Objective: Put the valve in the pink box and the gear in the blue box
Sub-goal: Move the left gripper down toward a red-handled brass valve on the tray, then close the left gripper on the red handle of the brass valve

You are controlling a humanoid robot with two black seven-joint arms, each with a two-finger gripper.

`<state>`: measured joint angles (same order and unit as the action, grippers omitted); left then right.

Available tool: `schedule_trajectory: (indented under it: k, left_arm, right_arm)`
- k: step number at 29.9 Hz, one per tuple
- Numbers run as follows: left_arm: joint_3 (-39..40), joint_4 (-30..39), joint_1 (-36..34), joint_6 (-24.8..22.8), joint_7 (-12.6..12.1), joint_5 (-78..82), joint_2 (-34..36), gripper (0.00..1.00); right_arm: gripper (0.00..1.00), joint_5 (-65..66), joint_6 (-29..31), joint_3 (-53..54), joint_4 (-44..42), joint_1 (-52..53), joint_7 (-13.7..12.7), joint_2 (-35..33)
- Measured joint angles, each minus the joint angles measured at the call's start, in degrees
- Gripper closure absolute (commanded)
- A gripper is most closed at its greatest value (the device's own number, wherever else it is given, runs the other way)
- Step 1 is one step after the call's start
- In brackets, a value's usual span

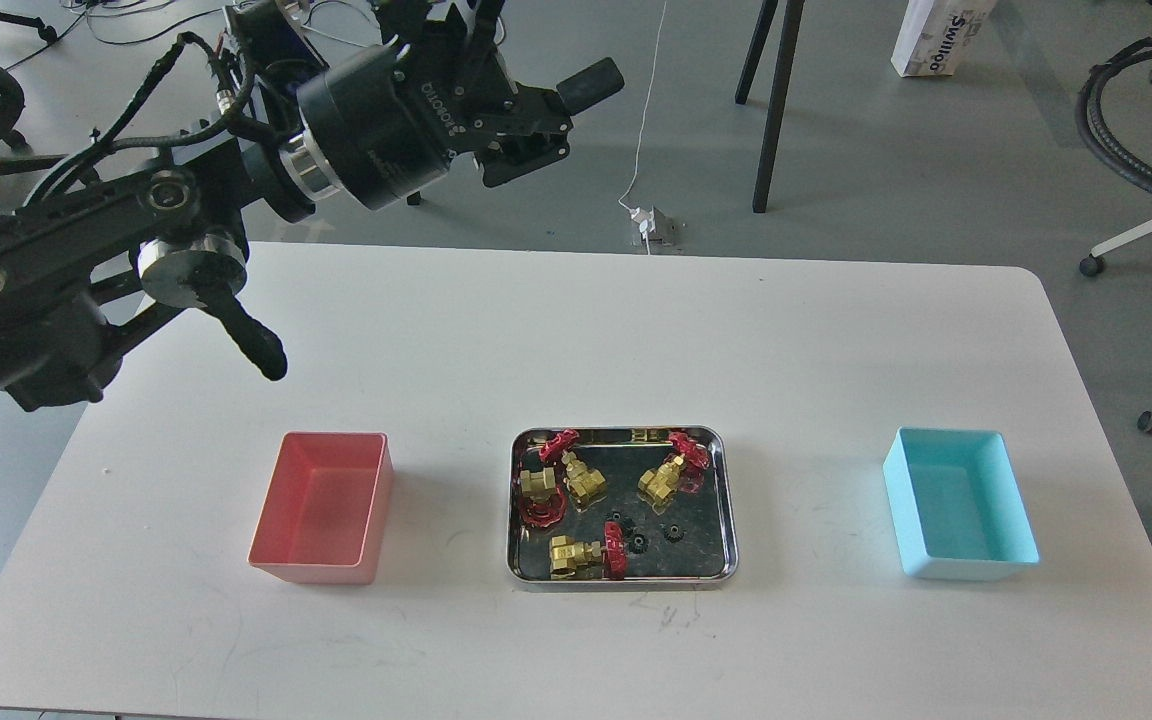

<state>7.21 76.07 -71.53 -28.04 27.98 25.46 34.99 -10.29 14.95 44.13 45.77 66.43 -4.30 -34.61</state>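
left gripper (561,120) is up behind the table (836,330), fingers spread, empty. valves (576,555) & gears (674,533) lie in steel tray (726,500) btw pink box (321,510) and blue box (961,515).

White lettering, seen upside down and not clearly legible, ran across the black cylindrical wrist housing (386,120) of the left arm, while a white carton (939,35) on the floor carried dark inverted print that looked like "Swirloo", though uncertainly.

A single head camera looks forward and down from above onto the white worktop (576,330), floor visible beyond.
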Motion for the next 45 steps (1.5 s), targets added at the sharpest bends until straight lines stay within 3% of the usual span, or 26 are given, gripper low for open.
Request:
schedule_trajectory:
  k: [4,7,10,13,15,19,29,34,45]
  left_arm:
    - [-26.2,0.5,-19.8,1.5,0.0,7.3,-1.1,0.01]
    - [-44.6,0.7,-31.4,5.4,0.0,14.8,-9.0,0.01]
    - [-60.7,0.5,-36.9,13.8,0.0,21.1,-19.8,0.01]
    - [-73.0,-0.8,-37.7,23.2,0.0,23.3,-30.2,0.01]
    - [-78.0,-2.0,-36.9,27.2,0.0,23.5,-33.5,0.01]
    - [-80.9,-4.7,-32.3,30.4,0.0,23.4,-34.9,0.01]
    - [-80.6,-13.1,-22.1,31.5,0.0,23.3,-35.0,0.02]
    - [-80.0,-14.1,-19.8,32.9,0.0,23.2,-35.0,0.04]
    - [-80.0,-17.6,-15.2,35.1,0.0,23.1,-35.0,0.19]
  right_arm:
    - [0.0,0.0,-0.3,0.1,0.0,-1.1,0.0,0.0]
    - [0.0,0.0,-0.7,0.2,0.0,-1.5,0.0,-0.2]
    - [0.0,0.0,-0.9,0.3,0.0,-2.1,0.0,-0.5]
    - [0.0,0.0,-0.9,0.4,0.0,-2.8,0.0,-1.3]
    - [0.0,0.0,-0.9,0.4,0.0,-3.3,0.0,-1.9]
    - [0.0,0.0,-0.9,0.4,0.0,-3.9,0.0,-2.5]
    - [0.0,0.0,-1.0,0.2,-0.1,-4.3,-0.1,-1.8]
    - [0.0,0.0,-1.1,0.1,-0.1,-4.7,-0.1,-1.8]
    - [0.0,0.0,-1.3,0.1,-0.1,-6.4,0.0,-1.8]
